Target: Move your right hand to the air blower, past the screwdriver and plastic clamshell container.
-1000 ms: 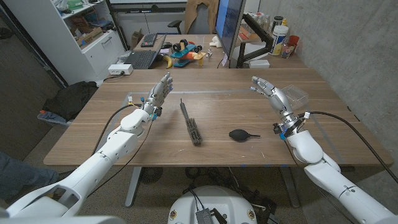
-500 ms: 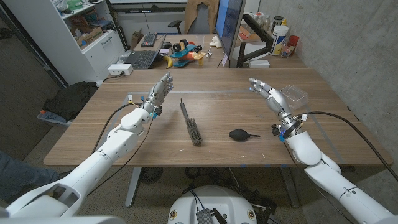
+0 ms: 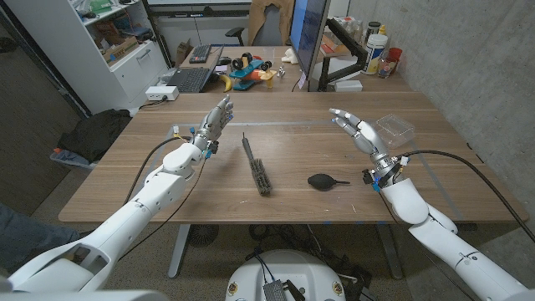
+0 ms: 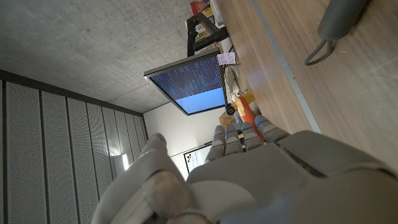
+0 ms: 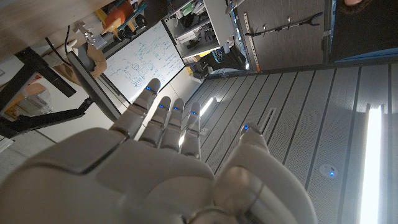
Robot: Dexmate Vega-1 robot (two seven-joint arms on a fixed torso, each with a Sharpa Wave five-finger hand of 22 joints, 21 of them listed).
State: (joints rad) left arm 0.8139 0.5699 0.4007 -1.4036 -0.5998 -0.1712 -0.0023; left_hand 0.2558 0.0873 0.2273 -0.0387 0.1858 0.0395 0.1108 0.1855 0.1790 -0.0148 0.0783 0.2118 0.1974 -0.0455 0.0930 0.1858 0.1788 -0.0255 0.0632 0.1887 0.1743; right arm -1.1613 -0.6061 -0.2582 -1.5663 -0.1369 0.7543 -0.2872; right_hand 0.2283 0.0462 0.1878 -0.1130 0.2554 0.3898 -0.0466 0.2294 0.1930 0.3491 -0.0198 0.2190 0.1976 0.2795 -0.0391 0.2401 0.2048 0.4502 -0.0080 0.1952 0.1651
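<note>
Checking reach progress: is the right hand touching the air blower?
Apart. Head view shows the right hand raised, bare table between it and the air blower.

No text, label, brand or number can be read in any of the views. The monitor (image 4: 193, 84) in the left wrist view shows rows of light characters on a blue screen, too small to make out. The whiteboard (image 5: 140, 59) in the right wrist view carries handwritten marks and sketches in dark pen, but none resolves into a legible word or figure. Bottles and containers (image 3: 380, 46) at the far right of the back desk in the head view have coloured labels whose print is too small to read.
</note>
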